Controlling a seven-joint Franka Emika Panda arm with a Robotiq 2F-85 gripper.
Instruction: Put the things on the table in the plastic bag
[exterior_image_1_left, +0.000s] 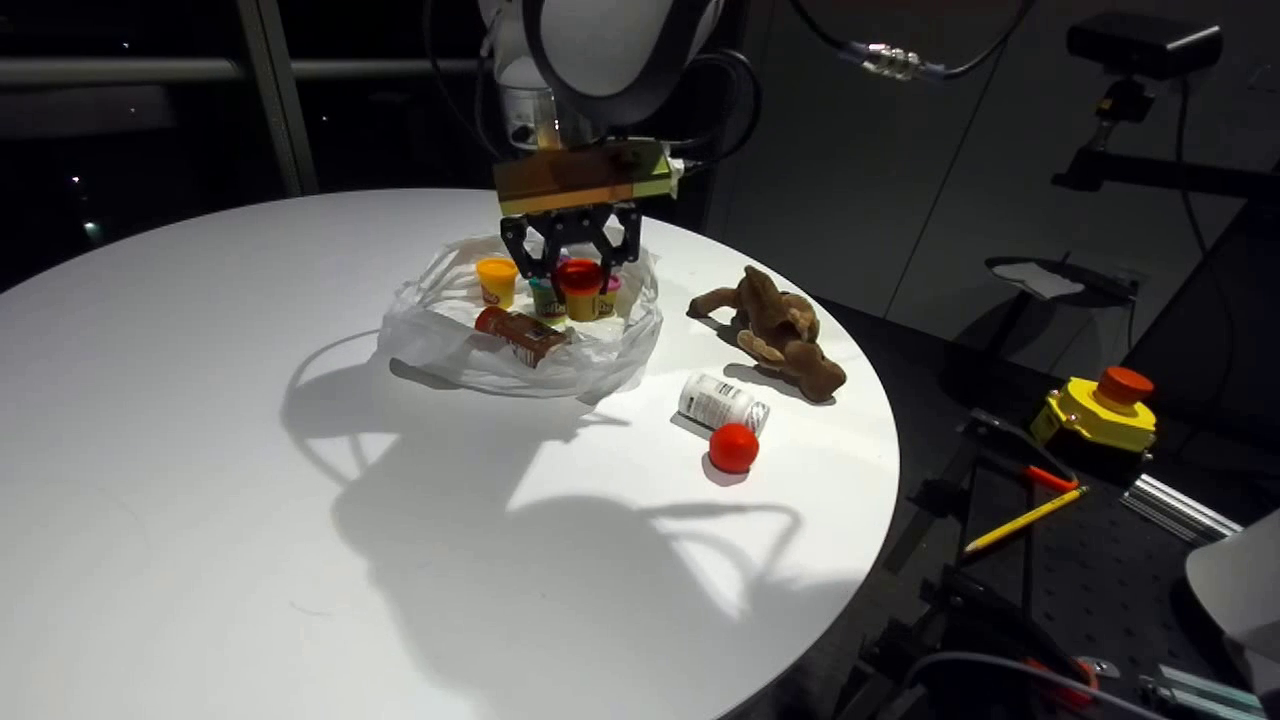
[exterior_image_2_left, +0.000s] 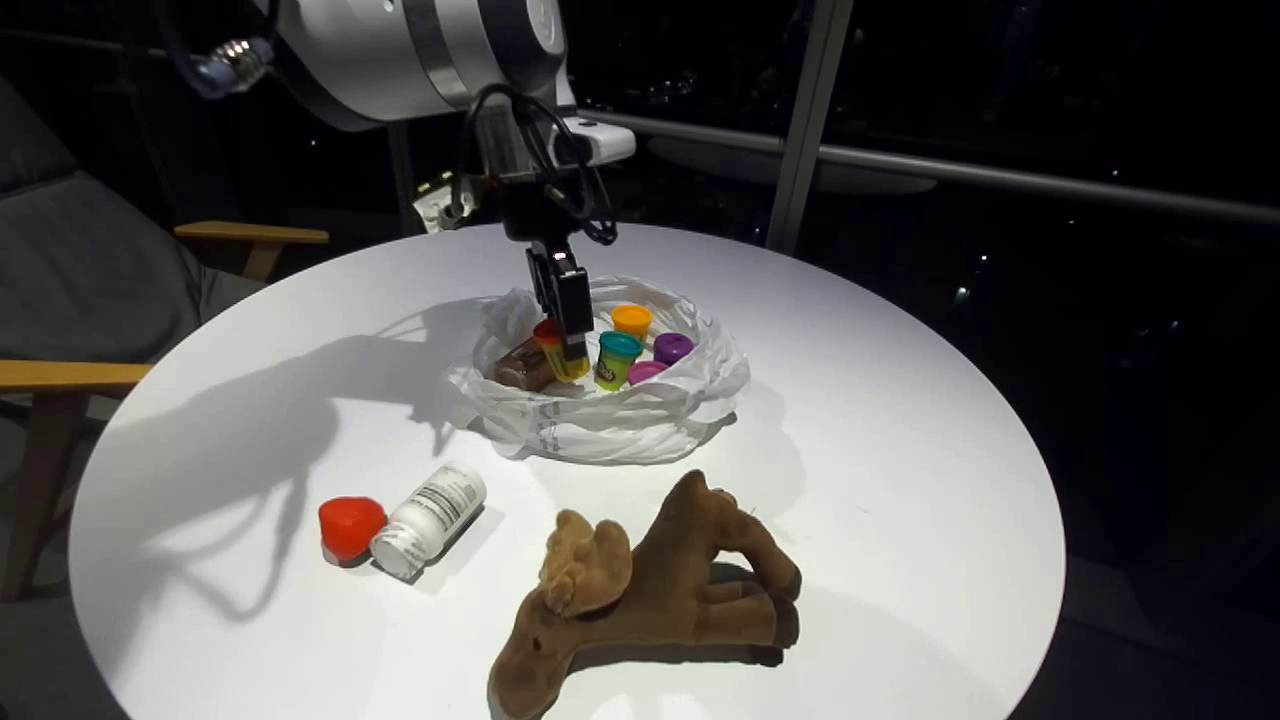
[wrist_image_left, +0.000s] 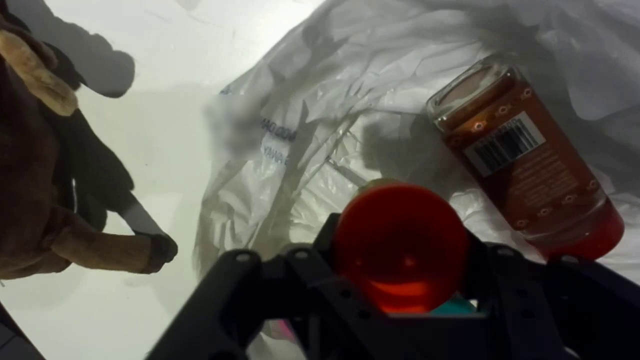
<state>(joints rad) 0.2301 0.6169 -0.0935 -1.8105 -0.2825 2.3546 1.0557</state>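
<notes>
My gripper (exterior_image_1_left: 579, 284) is shut on a small red-lidded jar (wrist_image_left: 400, 240) with a yellow body, one finger at either side of its lid. It holds the jar upright, low within the mouth of the plastic bag (exterior_image_2_left: 600, 430); whether the jar's base touches the bag floor I cannot tell. Inside the bag are jars with orange (exterior_image_2_left: 631, 320), teal (exterior_image_2_left: 618, 350), purple (exterior_image_2_left: 673, 347) and pink (exterior_image_2_left: 647, 372) lids. A red-lidded brown jar (wrist_image_left: 525, 165) lies on its side there too. Outside the bag, a brown plush toy (exterior_image_2_left: 670, 590) lies on the white table (exterior_image_1_left: 250, 560).
A white bottle (exterior_image_2_left: 440, 510) lies on its side beside a red ball (exterior_image_2_left: 350, 527), both outside the bag and near the table edge. In an exterior view, a yellow-and-red button box (exterior_image_1_left: 1098, 410) and a pencil (exterior_image_1_left: 1025, 520) are off the table. A chair (exterior_image_2_left: 80, 250) stands behind.
</notes>
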